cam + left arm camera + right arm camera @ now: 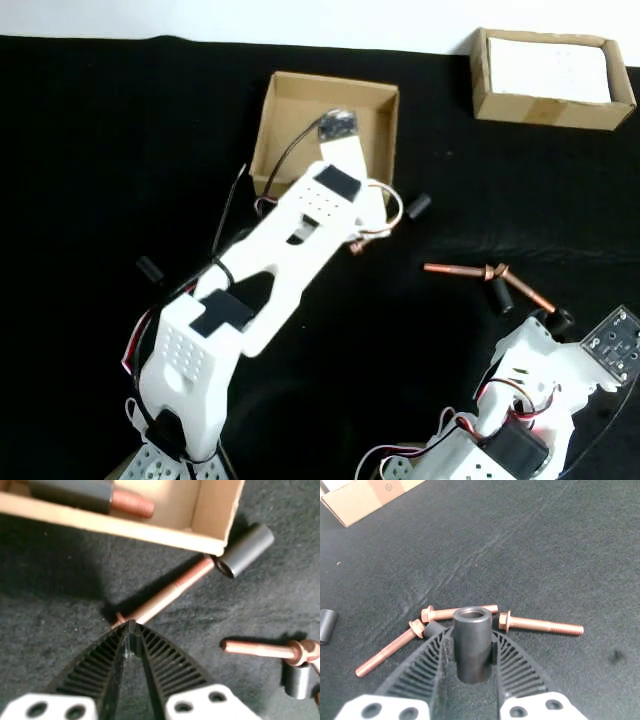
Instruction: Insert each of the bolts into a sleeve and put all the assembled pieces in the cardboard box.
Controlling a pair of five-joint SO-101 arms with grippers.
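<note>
- Since my left gripper (131, 630) has its ribbed fingers pressed together at the tips, with the flanged head of a copper bolt (167, 592) apparently caught between them, I judge this arm to be the one placed for the next move.
- From those tips the bolt's long axis runs slantwise away from me to the right, low over the black cloth (60, 580), threaded end leading.
- Right at that threaded end a loose sleeve (246, 547) lies on its side. Its open mouth faces the bolt and its axis is nearly in line with it. I cannot tell whether the tip has entered the bore or only meets the rim, so a straight push along this line looks like what is called for.
- Just beside the loose sleeve is a corner of the cardboard box (210, 525). Inside it lies an assembled piece (75, 492), with threads poking out of its sleeve.
- Well apart, my right gripper (471, 635) pinches a dark sleeve (472, 652) upright, bore open toward its camera.
- Just beyond it, three flanged bolts (540, 625) lie flat, none aimed at that bore.
</note>
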